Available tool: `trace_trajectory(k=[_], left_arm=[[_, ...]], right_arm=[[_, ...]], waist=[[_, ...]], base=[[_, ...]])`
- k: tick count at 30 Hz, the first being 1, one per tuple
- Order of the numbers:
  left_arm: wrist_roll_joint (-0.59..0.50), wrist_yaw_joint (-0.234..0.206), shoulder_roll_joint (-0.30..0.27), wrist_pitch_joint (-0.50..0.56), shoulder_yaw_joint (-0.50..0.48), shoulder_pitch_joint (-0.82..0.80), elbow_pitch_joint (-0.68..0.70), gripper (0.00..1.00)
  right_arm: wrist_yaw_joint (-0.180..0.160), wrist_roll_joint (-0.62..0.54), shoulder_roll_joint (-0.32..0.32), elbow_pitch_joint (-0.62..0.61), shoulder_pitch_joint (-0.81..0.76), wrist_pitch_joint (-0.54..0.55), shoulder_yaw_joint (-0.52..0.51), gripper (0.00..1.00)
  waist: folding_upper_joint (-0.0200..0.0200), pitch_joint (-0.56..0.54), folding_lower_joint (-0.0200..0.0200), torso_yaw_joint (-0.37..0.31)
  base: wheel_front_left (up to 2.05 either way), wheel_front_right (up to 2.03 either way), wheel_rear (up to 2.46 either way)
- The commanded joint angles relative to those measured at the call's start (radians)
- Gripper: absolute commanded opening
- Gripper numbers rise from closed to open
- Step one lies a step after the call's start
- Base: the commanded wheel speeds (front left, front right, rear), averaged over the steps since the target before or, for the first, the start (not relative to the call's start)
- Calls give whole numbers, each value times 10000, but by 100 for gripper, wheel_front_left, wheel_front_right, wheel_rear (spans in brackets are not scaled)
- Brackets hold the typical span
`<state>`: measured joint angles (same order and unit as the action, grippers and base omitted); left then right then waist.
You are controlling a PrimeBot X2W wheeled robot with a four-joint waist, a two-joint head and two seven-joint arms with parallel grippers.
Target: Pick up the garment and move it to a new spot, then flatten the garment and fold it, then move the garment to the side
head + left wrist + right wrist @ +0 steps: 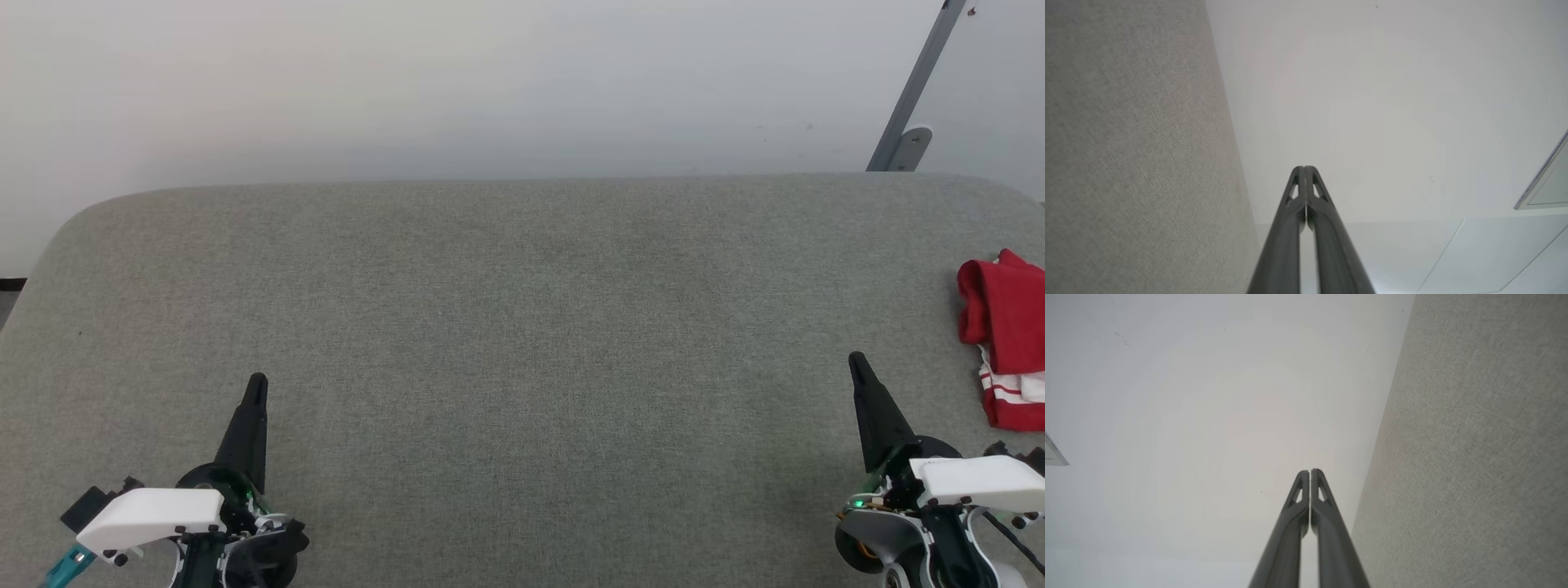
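Note:
The garment (1008, 331), red with white-striped trim, lies folded at the far right edge of the grey fabric table (506, 327), partly cut off by the head view's border. My right gripper (856, 361) is shut and empty, low on the right, a short way left of and below the garment. Far across the table, my left gripper (257, 381) stands shut with nothing in it at the lower left. In the wrist views both grippers, left (1304, 168) and right (1309, 471), show their fingers pressed together, pointing toward the pale wall.
A pale wall (490, 82) rises behind the table's rounded far edge. A grey metal strut (914, 90) leans at the back right. Bare grey fabric stretches between the two grippers.

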<state>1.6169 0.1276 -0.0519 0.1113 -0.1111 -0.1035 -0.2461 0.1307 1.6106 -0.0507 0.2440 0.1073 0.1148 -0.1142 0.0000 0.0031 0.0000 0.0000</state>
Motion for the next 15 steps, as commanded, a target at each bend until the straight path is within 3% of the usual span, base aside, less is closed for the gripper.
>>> trace_trajectory(k=[1,15], left_arm=[[-39,57,10,48,-24,-122,3,0],[-50,57,14,56,-32,-124,3,0]], right_arm=[[0,40,17,26,48,25,0,0],[0,40,17,26,48,24,1,0]], waist=[[0,0,0,0],[0,0,0,0]], base=[[0,0,0],[0,0,0]])
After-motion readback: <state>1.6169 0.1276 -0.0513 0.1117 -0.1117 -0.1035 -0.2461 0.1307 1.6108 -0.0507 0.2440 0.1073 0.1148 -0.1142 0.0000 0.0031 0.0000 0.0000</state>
